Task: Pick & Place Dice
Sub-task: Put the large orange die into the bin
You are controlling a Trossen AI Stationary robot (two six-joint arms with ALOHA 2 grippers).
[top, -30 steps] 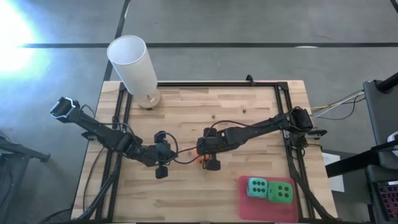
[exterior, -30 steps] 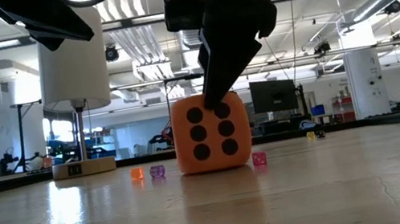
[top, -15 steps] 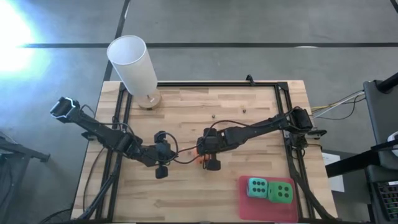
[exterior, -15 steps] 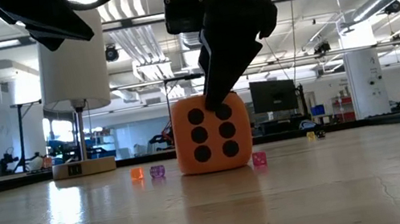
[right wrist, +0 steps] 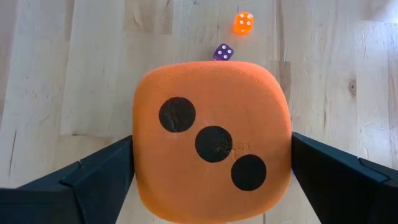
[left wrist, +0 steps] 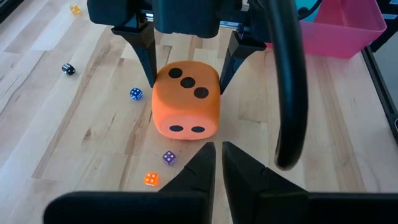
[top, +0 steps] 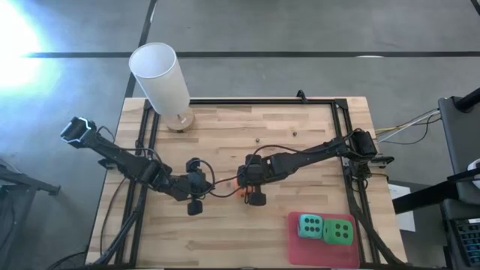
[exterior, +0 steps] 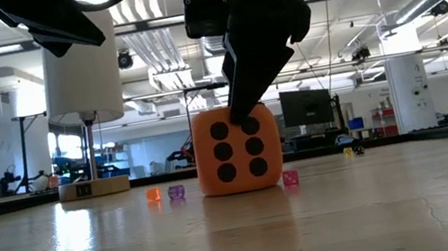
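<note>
From where I stand, the left gripper (top: 196,187) waits near mid-table, its fingers (left wrist: 202,168) pinched nearly together on nothing. Just to its right, the right gripper (top: 251,185) is lowered over the orange die (left wrist: 185,101), jaws spread wide, one on each flank and not yet squeezing. So this looks like the pick step: next it should close, lift, and carry the die to the pink tray (top: 294,247) (where the teal die (top: 310,225) and green die (top: 339,232) sit). The die rests flat, three pips up, six facing the low camera; being a cube, it has no long axis.
</note>
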